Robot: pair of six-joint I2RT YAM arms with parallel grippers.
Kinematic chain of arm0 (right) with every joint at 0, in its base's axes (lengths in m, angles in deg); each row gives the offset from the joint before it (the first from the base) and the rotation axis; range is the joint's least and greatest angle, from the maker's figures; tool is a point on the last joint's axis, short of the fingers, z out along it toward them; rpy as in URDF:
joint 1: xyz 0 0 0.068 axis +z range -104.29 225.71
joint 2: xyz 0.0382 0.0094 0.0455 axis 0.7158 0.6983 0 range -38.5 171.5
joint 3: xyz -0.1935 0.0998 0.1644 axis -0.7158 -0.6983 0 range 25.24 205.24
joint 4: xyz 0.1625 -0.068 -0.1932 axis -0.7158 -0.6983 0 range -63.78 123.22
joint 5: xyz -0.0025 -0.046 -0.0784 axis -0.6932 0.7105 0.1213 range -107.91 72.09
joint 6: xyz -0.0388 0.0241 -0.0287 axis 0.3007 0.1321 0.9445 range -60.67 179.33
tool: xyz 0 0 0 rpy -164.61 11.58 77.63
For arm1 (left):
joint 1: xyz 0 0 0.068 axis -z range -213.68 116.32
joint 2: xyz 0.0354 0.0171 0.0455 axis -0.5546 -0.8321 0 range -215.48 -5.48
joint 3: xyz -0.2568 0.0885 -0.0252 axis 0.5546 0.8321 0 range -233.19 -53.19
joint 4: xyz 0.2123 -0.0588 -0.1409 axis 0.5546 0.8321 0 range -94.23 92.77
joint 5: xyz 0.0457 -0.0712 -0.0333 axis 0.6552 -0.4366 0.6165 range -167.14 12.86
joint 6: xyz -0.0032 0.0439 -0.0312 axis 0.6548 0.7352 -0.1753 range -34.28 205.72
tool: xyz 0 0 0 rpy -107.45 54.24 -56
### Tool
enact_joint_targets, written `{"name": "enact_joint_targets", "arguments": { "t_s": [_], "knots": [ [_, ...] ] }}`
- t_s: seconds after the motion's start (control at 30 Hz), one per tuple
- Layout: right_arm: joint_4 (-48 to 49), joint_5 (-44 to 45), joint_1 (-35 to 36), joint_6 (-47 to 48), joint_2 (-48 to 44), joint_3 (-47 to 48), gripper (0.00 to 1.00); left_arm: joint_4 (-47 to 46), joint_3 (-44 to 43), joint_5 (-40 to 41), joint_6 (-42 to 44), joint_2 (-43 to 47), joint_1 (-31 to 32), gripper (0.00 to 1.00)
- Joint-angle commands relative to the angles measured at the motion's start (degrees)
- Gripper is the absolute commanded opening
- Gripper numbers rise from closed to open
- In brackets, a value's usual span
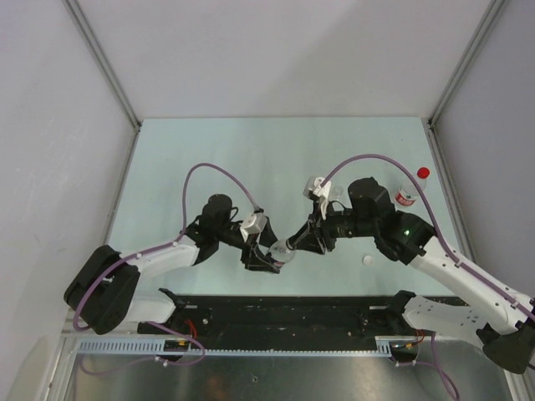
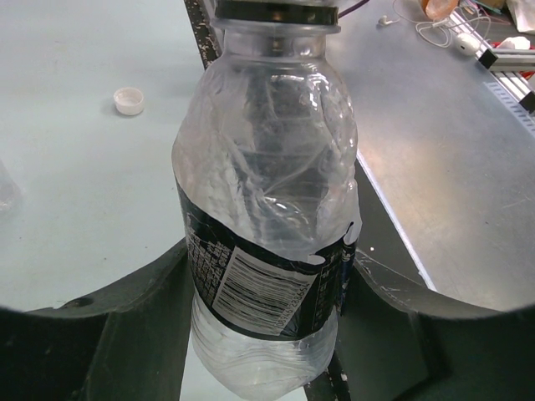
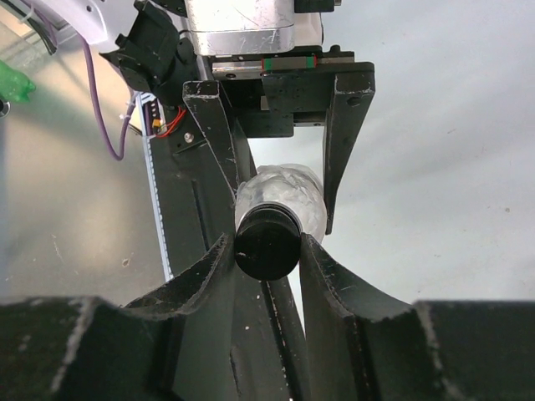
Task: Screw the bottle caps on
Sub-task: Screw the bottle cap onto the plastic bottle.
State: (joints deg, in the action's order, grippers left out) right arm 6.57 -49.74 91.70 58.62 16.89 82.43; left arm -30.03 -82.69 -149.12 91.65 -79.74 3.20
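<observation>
We clamp black-label bottle [image 2: 267, 167] in left gripper [image 2: 267, 334], black cap [image 3: 267, 246] in right gripper [image 3: 267, 277]; red-capped bottle [image 1: 407, 195] done, white cap [image 1: 367, 261] loose.

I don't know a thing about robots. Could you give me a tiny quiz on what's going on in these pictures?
1. True or false: the right arm's jaws are closed on the black cap.
2. What do the left arm's jaws hold? A) a red cap B) the black-labelled bottle C) nothing
3. Fill in: the loose cap lying on the table is ____ in colour.

Key: 1 true; 2 B; 3 white.
</observation>
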Motion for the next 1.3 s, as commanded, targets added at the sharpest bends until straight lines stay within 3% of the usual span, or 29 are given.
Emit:
{"name": "enact_joint_targets", "arguments": {
  "t_s": [0.0,0.4,0.77,1.1,1.27],
  "knots": [
    [-3.5,-1.2,-0.2,2.7,1.3,3.1,0.35,-0.4,-3.0,-0.9,3.1,1.0,0.6,0.46],
    [-9.8,-2.9,-0.2,5.8,3.5,4.8,0.35,3.1,-7.6,-2.5,6.6,1.2,0.6,0.46],
    [-16.8,-4.1,1.0,17.1,4.7,6.9,0.32,11.7,-11.3,-1.4,10.6,-0.5,1.6,0.46],
    [-11.6,1.7,3.7,-1.7,7.8,6.6,0.28,13.5,-10.7,3.4,13.5,4.9,3.3,0.42],
    [-16.5,5.0,8.0,1.5,10.2,6.5,0.28,13.5,-10.9,7.5,13.5,5.9,3.3,0.41]
  ]
}}
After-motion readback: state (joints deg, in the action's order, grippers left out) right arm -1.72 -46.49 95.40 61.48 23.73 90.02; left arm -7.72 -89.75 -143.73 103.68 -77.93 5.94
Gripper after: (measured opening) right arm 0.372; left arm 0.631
